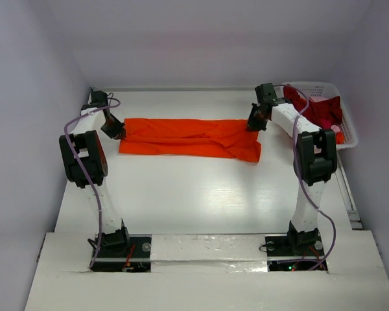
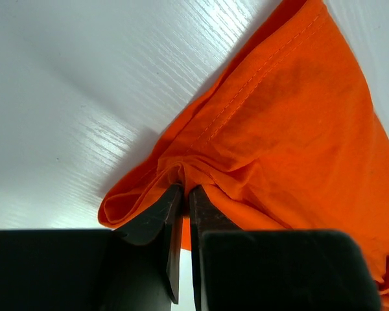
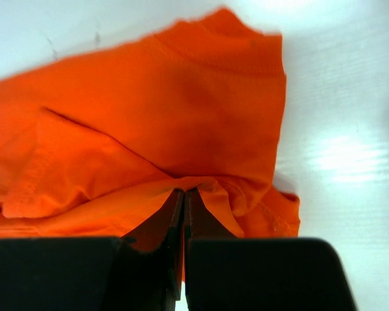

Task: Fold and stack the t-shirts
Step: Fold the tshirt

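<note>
To the left of the white plastic lattice basket (image 1: 348,124), a bright orange cotton t-shirt (image 1: 188,137) lies on the white table (image 1: 201,194). It is drawn out into a long, flat band folded lengthwise, with loose wrinkles in the end nearer the basket.

At the end farthest from the basket, the left gripper (image 1: 118,134) has its two black fingers (image 2: 157,214) pressed almost together. A bunched fold of the stitched hem is caught in the narrow slit between them, as its wrist view shows.

At the end nearest the basket, the right gripper (image 1: 255,125) is clamped just as tightly. A ridge of orange cloth is pinched between its fingertips, and the rest of the shirt spreads away from them over the table. Both grippers sit low, down at the level of the cloth.

Inside the basket, dark crimson red t-shirts (image 1: 321,111) lie in a crumpled heap, with some fabric rising above the rim on the side toward the right arm. That heap is well apart from the orange shirt.
</note>
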{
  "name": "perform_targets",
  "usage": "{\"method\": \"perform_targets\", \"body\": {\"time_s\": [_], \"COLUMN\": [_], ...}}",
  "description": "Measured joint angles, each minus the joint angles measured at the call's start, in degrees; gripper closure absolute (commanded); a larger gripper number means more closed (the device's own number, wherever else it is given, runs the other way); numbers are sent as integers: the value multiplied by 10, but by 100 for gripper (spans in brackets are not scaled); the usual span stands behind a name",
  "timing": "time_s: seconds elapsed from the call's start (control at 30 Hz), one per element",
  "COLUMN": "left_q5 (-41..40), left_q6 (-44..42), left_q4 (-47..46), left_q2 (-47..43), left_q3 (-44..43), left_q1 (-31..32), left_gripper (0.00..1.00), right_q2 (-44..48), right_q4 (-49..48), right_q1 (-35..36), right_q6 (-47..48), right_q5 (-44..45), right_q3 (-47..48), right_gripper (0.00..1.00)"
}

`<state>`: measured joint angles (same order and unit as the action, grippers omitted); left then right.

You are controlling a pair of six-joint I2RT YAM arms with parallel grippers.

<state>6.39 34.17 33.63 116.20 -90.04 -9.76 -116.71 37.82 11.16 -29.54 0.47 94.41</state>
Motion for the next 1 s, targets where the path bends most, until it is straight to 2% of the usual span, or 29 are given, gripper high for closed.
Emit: {"method": "perform_targets", "body": {"time_s": [0.03, 0.13, 0.17, 0.23, 0.27, 0.37, 0.4, 0.43, 0.57, 0.7, 0.77, 0.8, 0.87, 1.0], "left_q5": [0, 1, 3, 4, 4, 5, 5, 5, 5, 7, 7, 6, 4, 2], "left_q6": [2, 7, 9, 10, 11, 13, 13, 13, 13, 13, 13, 13, 12, 13], "left_q4": [-1, -5, -4, -5, -5, -8, -9, -10, -10, -9, -9, -8, -7, -8], "left_q2": [0, 0, 0, 0, 0, 0, 0, 0, 0, 0, 0, 0, 0, 0], "left_q3": [0, -2, -4, -11, -16, -28, -29, -32, -33, -35, -37, -39, -41, -47], "left_q1": [0, 0, 0, 0, 0, 0, 0, 0, 0, 0, 0, 0, 0, 0], "left_gripper": [95, 95, 94, 93, 93, 90, 90, 89, 87, 76, 67, 61, 59, 55], "right_q2": [-4, -19, -23, -30, -30, -30, -30, -30, -30, -30, -30, -30, -27, -13], "right_q4": [-1, -1, -1, -1, -1, -2, -3, -3, -5, -6, -8, -9, -11, -14], "right_q1": [0, -3, -5, -8, -9, -11, -11, -11, -14, -14, -14, -14, -14, -14], "right_q6": [1, 3, 4, 7, 9, 12, 12, 11, 13, 14, 14, 15, 16, 16], "right_q5": [1, 3, 4, 7, 7, 7, 7, 7, 8, 7, 6, 6, 6, 5], "right_q3": [8, 32, 37, 43, 43, 43, 43, 43, 43, 43, 43, 43, 41, 33], "right_gripper": [100, 87, 72, 58, 41, 18, 3, 0, 0, 3, 7, 14, 20, 21]}}
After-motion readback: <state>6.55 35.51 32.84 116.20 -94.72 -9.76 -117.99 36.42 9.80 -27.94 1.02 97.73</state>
